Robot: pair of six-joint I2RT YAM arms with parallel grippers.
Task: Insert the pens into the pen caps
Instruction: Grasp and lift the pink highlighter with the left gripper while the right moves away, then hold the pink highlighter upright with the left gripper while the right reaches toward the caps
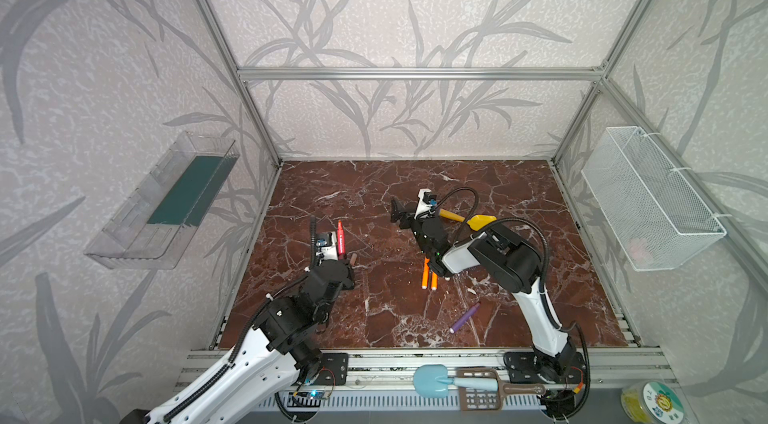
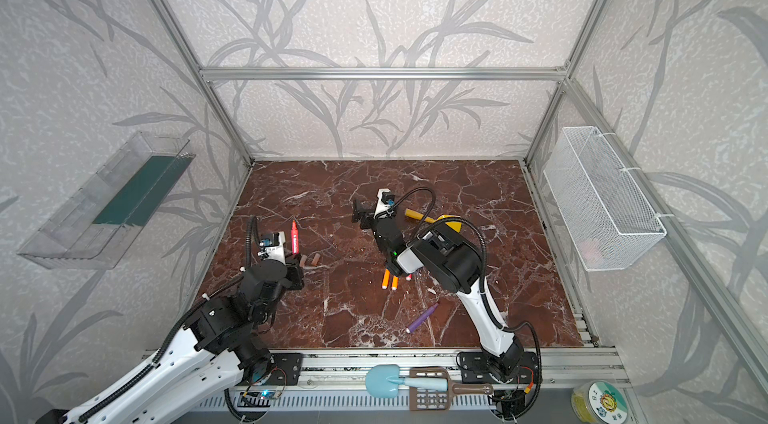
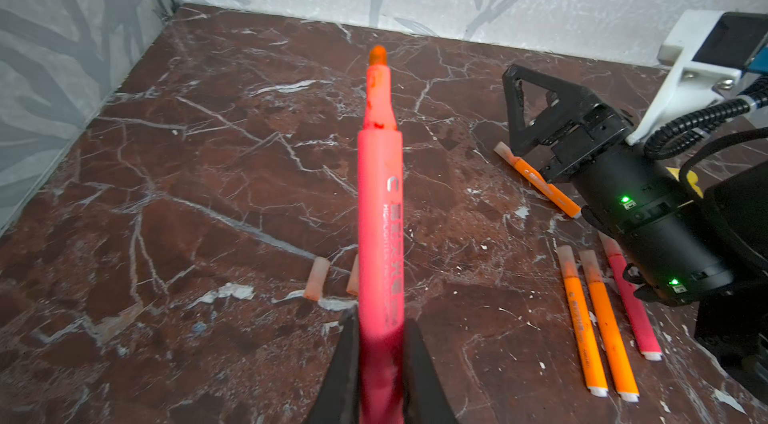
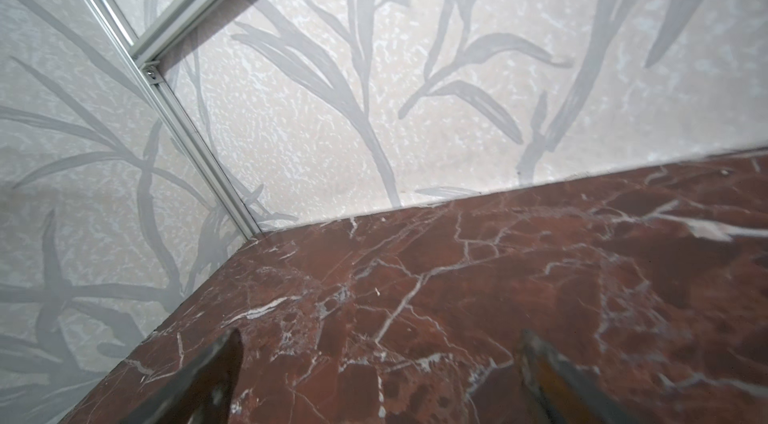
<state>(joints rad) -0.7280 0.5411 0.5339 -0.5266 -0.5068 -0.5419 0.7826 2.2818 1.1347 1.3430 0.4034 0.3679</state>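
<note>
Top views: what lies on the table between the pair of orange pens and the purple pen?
Nothing. In both top views that stretch of marble table between the orange pens and the purple pen is bare.

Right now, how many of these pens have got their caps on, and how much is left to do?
Done, it seems: three orange pens and a pink pen lie capped by the open, empty right claw. In hand: the left claw grips an uncapped red pen. Left: that one and, apparently, the purple pen, plus two loose caps.

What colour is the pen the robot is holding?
Red-pink pen, orange tip; clearest in the left wrist view.
</note>
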